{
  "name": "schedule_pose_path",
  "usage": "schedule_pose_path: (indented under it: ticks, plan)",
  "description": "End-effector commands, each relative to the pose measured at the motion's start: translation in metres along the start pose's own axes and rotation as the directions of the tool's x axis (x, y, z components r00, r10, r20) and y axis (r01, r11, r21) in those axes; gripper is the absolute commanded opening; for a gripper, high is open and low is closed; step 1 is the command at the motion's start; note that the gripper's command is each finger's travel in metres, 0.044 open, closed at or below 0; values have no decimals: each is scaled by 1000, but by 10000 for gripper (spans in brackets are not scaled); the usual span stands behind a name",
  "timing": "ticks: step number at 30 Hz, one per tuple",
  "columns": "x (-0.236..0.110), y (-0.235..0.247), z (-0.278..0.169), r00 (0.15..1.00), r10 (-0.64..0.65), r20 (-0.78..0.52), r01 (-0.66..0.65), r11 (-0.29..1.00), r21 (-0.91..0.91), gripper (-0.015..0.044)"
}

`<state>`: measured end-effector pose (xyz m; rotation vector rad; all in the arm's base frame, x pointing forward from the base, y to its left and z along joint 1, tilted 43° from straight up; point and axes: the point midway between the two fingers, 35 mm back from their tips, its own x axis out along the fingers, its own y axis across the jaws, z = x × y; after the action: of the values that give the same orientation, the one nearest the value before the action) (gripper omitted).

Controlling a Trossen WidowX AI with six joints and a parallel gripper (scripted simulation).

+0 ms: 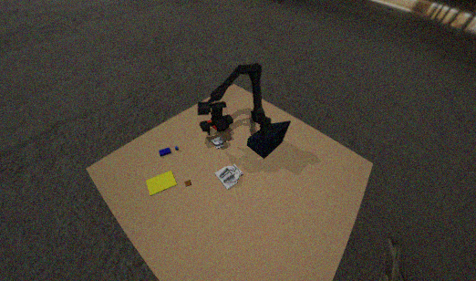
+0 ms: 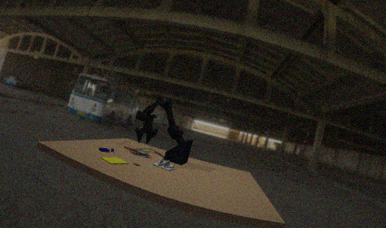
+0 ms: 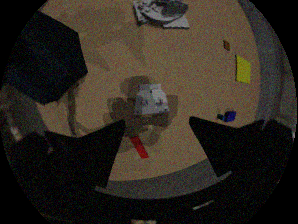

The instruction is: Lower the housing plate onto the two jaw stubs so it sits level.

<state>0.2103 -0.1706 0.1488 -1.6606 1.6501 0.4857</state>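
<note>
A small pale grey plate (image 1: 218, 142) (image 2: 142, 153) (image 3: 151, 100), which looks like the housing plate, lies on the table below the gripper, with small dark features on its top. The larger white base with grey jaw parts on it (image 1: 228, 177) (image 2: 163, 165) (image 3: 162, 11) lies apart from it, toward the table's middle. The housing plate is not on the jaws. Jaw stubs are too small to tell. My gripper (image 1: 216, 130) (image 2: 143, 142) (image 3: 158, 121) is open and empty, pointing down above the pale plate.
A red bar (image 2: 129, 148) (image 3: 139, 147) lies beside the pale plate. A blue block (image 1: 164, 151) (image 2: 103, 149) (image 3: 229, 116), a tiny blue piece (image 1: 177, 148) (image 2: 112, 150), a yellow plate (image 1: 161, 182) (image 2: 114, 161) (image 3: 243, 69) and a small brown piece (image 1: 188, 183) (image 3: 226, 45) lie to one side.
</note>
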Motion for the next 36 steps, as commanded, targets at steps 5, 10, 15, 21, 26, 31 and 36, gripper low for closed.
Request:
schedule_pose_path:
  ticks: [5, 10, 15, 21, 26, 31, 36]
  plan:
    - [32, 4, 2, 1000, 19, 2, -19, 1000, -14, 440]
    - [33, 4, 2, 1000, 19, 2, -19, 1000, -14, 440]
    - [41, 4, 2, 1000, 19, 2, -19, 1000, -14, 440]
    - [50, 5, 2, 1000, 19, 1, -19, 1000, -14, 440]
    - [52, 5, 2, 1000, 19, 1, -19, 1000, -14, 440]
    - [58, 5, 2, 1000, 19, 1, -19, 1000, -14, 440]
    - [66, 5, 2, 1000, 19, 1, -19, 1000, -15, 440]
